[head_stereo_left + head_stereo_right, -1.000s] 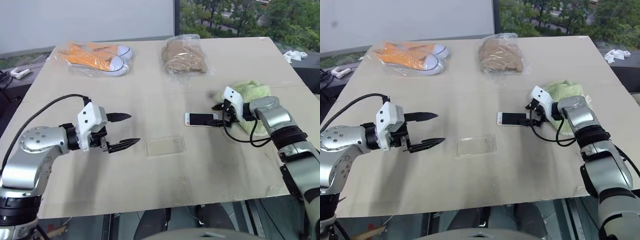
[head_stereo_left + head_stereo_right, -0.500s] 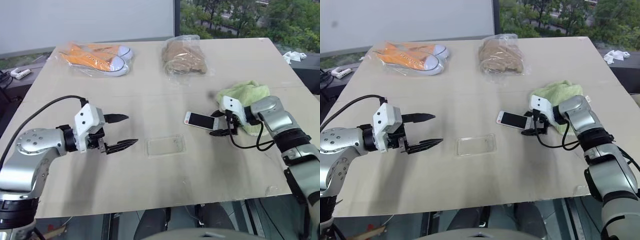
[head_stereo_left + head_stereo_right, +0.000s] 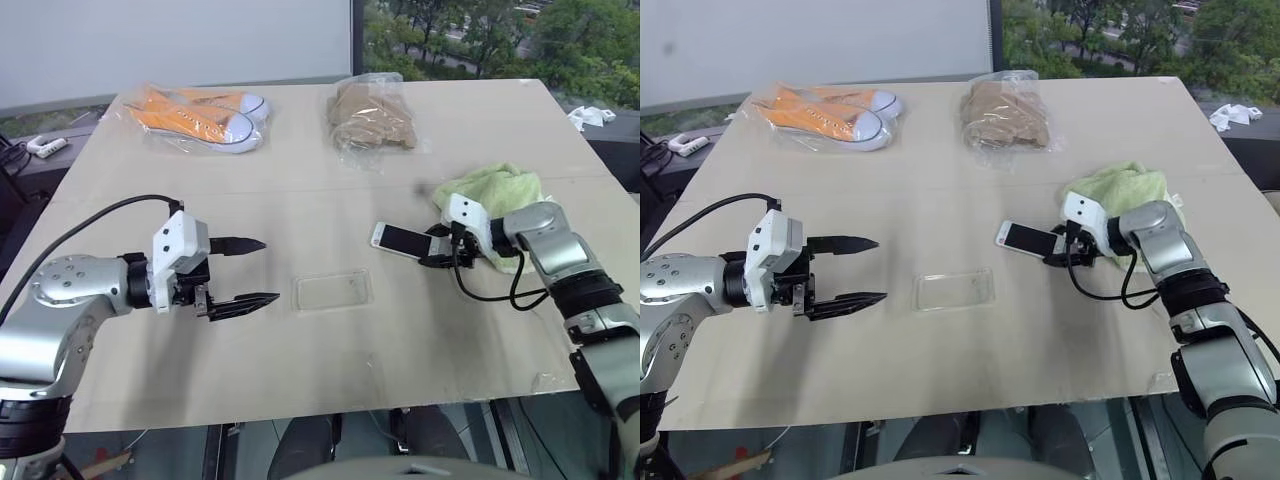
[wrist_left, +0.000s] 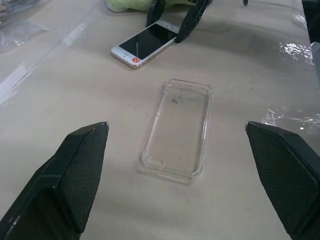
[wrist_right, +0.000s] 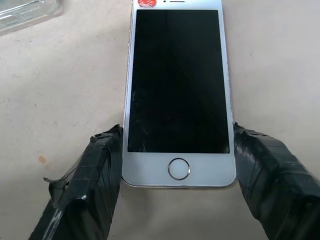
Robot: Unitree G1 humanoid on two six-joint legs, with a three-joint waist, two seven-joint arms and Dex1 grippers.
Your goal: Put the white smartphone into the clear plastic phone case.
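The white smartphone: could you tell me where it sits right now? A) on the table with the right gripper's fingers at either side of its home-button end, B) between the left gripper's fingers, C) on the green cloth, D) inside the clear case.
A: the white smartphone lies screen-up on the table, with the right gripper flanking its home-button end.

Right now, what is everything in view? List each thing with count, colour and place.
white smartphone: one, dark screen, table's right half, between right fingers
clear plastic phone case: one, transparent, table centre
green cloth: one, right side
orange sneakers in a clear bag: one pair, far left
brown item in a clear bag: one, far centre
beige table: one
left gripper: open, left of case
right gripper: closing on phone's end
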